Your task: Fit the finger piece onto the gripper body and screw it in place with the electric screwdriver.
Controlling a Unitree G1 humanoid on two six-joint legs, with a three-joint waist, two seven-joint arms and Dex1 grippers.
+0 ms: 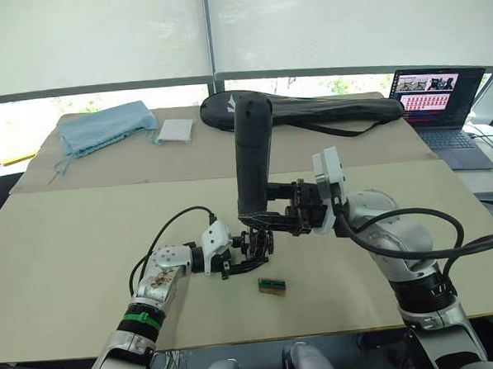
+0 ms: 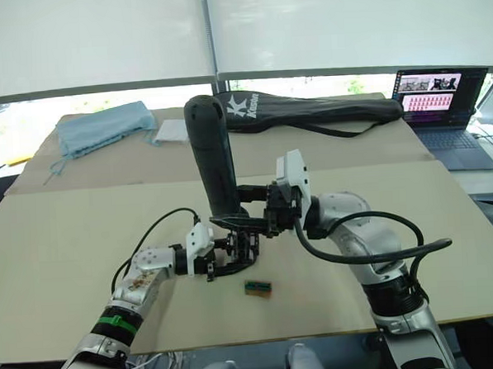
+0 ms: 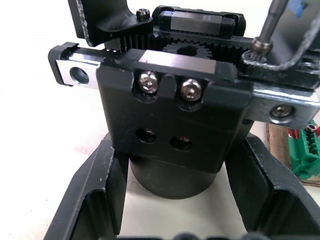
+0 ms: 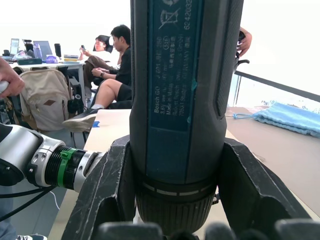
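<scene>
My left gripper (image 1: 248, 252) is shut on the gripper body (image 1: 255, 243), holding it just above the table near the front middle. In the left wrist view its two fingers (image 3: 95, 200) clamp the round base of the gripper body (image 3: 170, 115), whose toothed rack and two screw heads face the camera. My right gripper (image 1: 264, 213) is shut on the lower end of the electric screwdriver (image 1: 253, 151), which stands nearly upright over the body. Its metal bit (image 3: 269, 25) rests on a screw in a black piece (image 3: 285, 75) on the rail's end, apparently the finger piece.
A small green-brown box (image 1: 271, 286) lies on the table just in front of the gripper body. At the back lie a long black racket bag (image 1: 309, 108), a blue cloth (image 1: 103, 126), a white packet (image 1: 175, 130) and an open laptop (image 1: 440, 100). People sit beyond the table (image 4: 115, 65).
</scene>
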